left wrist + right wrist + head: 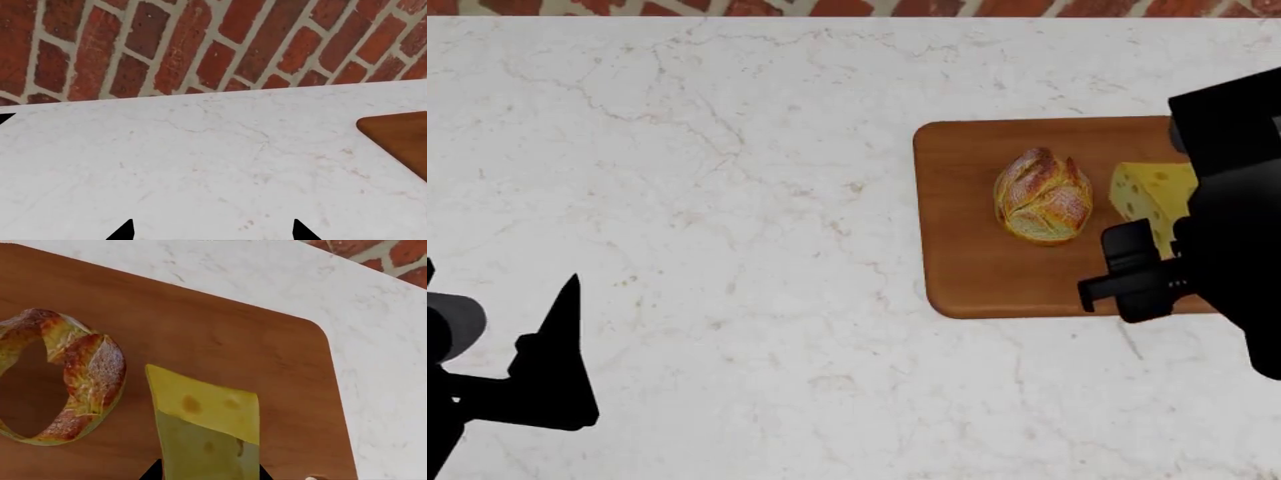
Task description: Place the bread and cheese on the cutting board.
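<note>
While the left gripper [561, 330] hangs spread and empty over bare marble near the counter's front edge, the cutting board [974, 270] lies toward the right. On it, the bread [1042, 196] sits beside the cheese [1154, 195], whose base stands between the right gripper's [208, 471] parted fingertips; I cannot tell whether they touch it.

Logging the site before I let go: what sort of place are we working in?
Most likely a kitchen counter: a white marble worktop against a red brick wall, with a wooden cutting board carrying the bread and the cheese.
</note>
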Tool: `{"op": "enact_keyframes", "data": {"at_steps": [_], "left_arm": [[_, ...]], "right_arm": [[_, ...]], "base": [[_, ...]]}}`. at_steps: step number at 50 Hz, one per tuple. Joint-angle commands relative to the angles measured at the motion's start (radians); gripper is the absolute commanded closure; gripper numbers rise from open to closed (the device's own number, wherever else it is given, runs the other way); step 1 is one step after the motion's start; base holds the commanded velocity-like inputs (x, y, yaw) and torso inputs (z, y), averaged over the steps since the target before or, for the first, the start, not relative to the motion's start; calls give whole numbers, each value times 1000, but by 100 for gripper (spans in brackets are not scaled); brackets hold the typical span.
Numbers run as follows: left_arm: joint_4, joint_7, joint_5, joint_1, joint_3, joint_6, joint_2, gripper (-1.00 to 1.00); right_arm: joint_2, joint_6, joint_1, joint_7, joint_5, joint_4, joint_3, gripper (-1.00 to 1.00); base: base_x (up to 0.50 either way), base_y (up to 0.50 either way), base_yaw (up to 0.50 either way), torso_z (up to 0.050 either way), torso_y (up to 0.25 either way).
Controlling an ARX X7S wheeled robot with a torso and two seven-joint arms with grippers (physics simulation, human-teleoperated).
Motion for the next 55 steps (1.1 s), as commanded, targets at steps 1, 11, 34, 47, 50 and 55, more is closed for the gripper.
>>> {"op": "enact_keyframes", "data": {"at_steps": [1,11,34,47,50,55], "left_arm": [[-24,15,8,0,1,15,2,-100],[-27,10,1,-1,-6,15,-4,-100],[-20,-7,-21,-11,-11,7,-7,-100],[-18,-17,-33,-15,-14,4,-8,-100],[-18,-19,-36,-14,-14,4,-9,-100],[-11,-25,-45,-18,-15,-5,-6,-100]], "right_arm": [[5,-10,-51,-12,-17,0,-1,100],[13,-6,-52,-22,-12,-23,-9,-100],[82,87,-45,46,90,-171,52,-100],[208,109,-136,221,311,-369,252,-100],[251,92,-187,283,395,-434,320,-100],[310,-46,-342,330,465,-538,443,-100]], "base": [[0,0,0,0,0],[0,0,0,0,-1],[0,0,0,0,-1],[0,0,0,0,0],[0,0,0,0,0],[0,0,0,0,0]]}}
